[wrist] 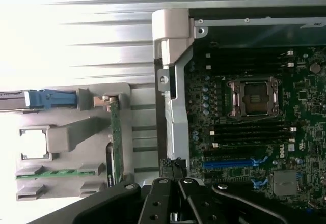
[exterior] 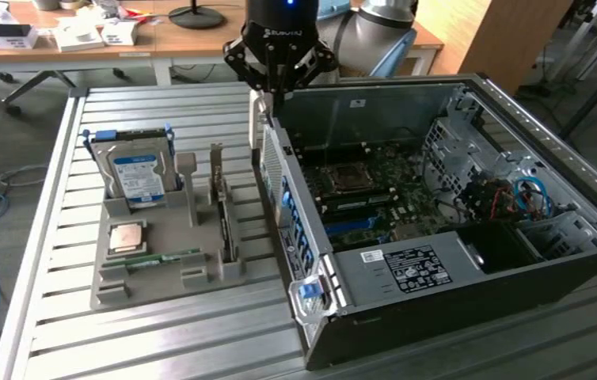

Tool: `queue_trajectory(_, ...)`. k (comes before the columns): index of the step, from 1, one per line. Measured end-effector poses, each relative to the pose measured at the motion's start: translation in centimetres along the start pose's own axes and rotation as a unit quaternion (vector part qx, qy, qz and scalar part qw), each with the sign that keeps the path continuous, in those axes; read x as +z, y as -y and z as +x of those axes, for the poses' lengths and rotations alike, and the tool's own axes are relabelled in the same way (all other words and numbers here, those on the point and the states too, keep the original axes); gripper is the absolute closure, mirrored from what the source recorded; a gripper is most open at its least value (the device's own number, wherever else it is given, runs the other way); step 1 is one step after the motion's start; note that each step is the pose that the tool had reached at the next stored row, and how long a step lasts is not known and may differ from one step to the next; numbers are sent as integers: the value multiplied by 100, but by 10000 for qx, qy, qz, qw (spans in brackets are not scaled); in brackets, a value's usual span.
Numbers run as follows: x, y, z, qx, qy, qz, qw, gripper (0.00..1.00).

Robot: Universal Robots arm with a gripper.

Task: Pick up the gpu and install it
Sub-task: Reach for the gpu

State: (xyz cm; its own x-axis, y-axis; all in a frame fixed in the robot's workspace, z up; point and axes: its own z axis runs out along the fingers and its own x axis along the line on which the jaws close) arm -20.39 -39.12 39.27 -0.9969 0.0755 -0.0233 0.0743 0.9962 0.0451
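On holder (exterior: 150, 286): gpu (exterior: 222, 218) upright | closed fingers (exterior: 268, 99) apart, over case (exterior: 383, 115) edge

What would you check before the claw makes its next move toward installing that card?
1. The gpu stands upright in the grey tray: ok.
2. The claw is open for a grab: not ok, it is shut.
3. The claw is above the gpu: not ok, it hangs by the computer case rear wall.
4. The case is open with the motherboard exposed: ok.
5. The blue slot is free: ok.
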Motion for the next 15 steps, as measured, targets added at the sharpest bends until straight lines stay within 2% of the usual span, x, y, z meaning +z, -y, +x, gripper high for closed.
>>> queue_trajectory(15,-3,-29,389,1,0,0,10000,89)
